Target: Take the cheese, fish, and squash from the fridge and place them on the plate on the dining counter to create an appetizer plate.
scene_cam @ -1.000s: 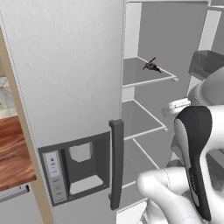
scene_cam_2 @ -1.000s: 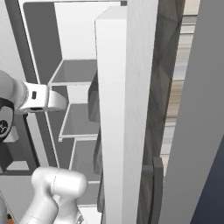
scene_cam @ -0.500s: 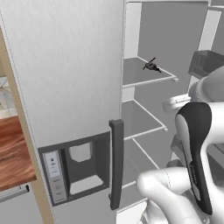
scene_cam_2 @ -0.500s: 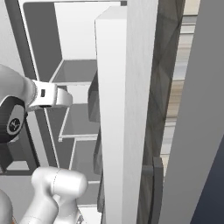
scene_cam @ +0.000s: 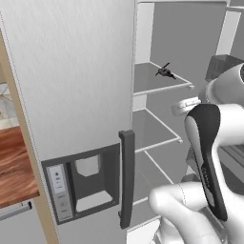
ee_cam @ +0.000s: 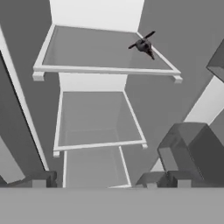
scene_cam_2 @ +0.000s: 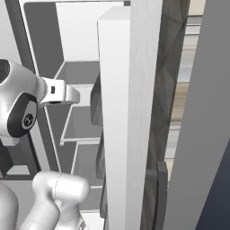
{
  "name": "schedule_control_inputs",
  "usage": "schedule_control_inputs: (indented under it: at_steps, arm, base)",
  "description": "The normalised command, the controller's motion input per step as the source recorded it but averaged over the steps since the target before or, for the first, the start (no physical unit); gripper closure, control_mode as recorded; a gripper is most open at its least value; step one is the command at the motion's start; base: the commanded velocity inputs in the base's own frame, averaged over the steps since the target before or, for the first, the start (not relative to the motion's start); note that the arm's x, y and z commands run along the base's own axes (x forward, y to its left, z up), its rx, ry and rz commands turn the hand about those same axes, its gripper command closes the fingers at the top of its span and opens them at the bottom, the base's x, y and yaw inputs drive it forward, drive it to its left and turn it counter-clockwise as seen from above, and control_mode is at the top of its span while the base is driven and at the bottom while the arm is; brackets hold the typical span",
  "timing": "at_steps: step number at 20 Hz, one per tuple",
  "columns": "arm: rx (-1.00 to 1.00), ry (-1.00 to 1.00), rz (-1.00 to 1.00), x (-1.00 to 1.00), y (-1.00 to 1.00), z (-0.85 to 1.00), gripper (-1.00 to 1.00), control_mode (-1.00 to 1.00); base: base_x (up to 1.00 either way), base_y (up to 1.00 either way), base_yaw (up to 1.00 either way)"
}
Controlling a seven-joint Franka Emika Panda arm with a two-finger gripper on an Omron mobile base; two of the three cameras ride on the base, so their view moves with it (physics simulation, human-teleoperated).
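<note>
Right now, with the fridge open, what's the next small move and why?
Probably advance the hand up and forward toward the fish on the upper shelf of the fridge. It lies near that shelf's far right corner in the hand view, well ahead of the fingertips, and nothing is held, so closing that gap seems to come first.

wood counter patch [scene_cam: 14,167], tan wall strip [scene_cam: 21,143]
</note>
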Motion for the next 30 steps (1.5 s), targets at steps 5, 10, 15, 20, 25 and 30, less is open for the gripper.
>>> schedule_control_inputs:
  at_steps: [5, 10, 15, 20, 25, 30]
  arm:
    - [0.0, 0.01, 0.09, 0.42, -0.02, 0.0, -1.0, -1.0]
    - [0.0, 0.02, 0.09, 0.39, 0.0, 0.0, -1.0, -1.0]
    - [0.0, 0.02, 0.06, 0.44, 0.0, 0.0, -1.0, -1.0]
    - [0.0, 0.03, 0.0, 0.35, 0.0, 0.0, -1.0, -1.0]
    - [0.0, 0.03, 0.0, 0.31, 0.0, 0.0, -1.0, -1.0]
    - [0.0, 0.05, 0.0, 0.31, -0.03, 0.0, -1.0, -1.0]
  base:
    - [0.0, 0.0, 0.0]
    - [0.0, 0.0, 0.0]
    - [0.0, 0.0, 0.0]
    - [0.0, 0.0, 0.0]
    - [0.0, 0.0, 0.0]
    - [0.0, 0.0, 0.0]
